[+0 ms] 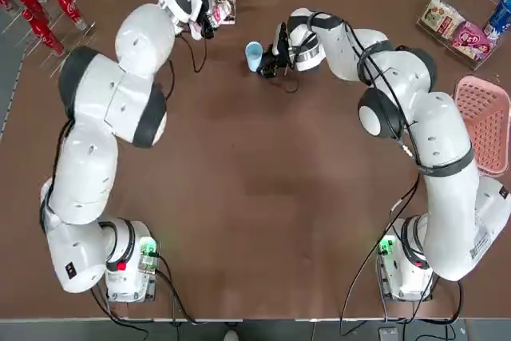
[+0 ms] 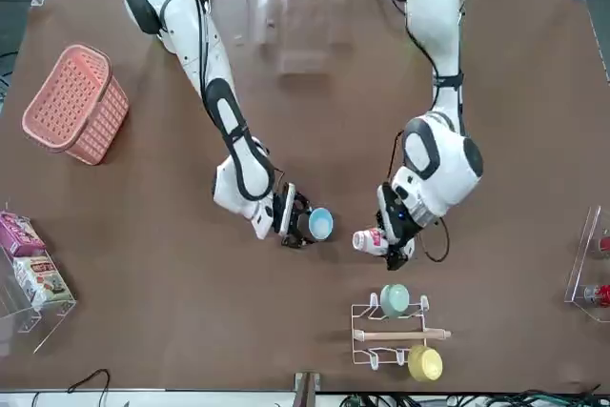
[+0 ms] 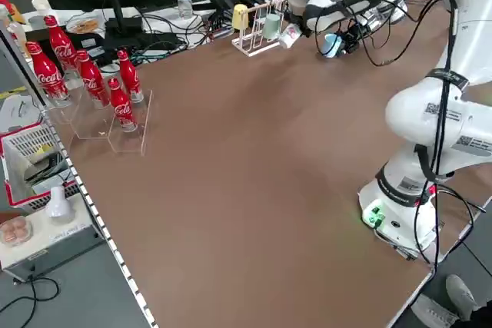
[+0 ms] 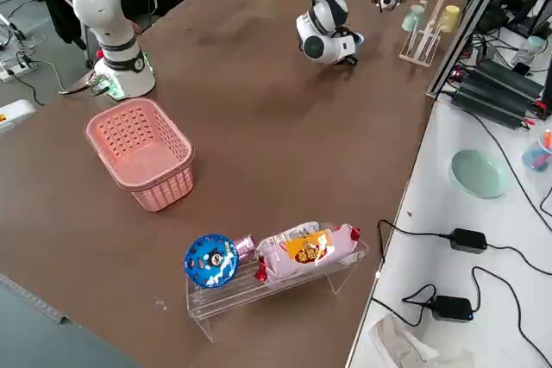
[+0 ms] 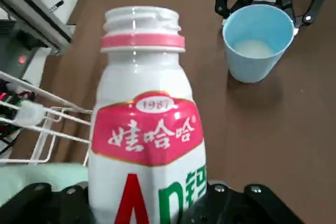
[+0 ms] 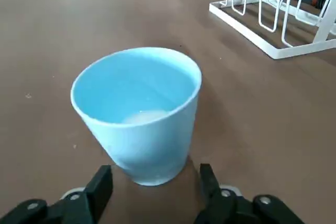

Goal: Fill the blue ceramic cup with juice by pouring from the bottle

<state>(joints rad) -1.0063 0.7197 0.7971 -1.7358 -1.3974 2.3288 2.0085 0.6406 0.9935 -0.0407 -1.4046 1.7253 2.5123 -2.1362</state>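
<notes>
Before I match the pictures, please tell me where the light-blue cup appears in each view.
Top: upper middle, light-blue cup.
Front: just right of centre.
Left side: upper right.
Right side: upper area, right of centre.
Left wrist: upper right, beyond the white bottle in the left gripper.
Right wrist: centre, ahead of the right gripper.
Shared landmark: white rack.

blue cup 1 | green cup 1 | yellow cup 1 | white bottle 1 | red bottles 5 | pink basket 1 | rack 1 | snack bags at least 2 | green dish 1 | black adapters 2 | arms 2 | grippers 2
</notes>
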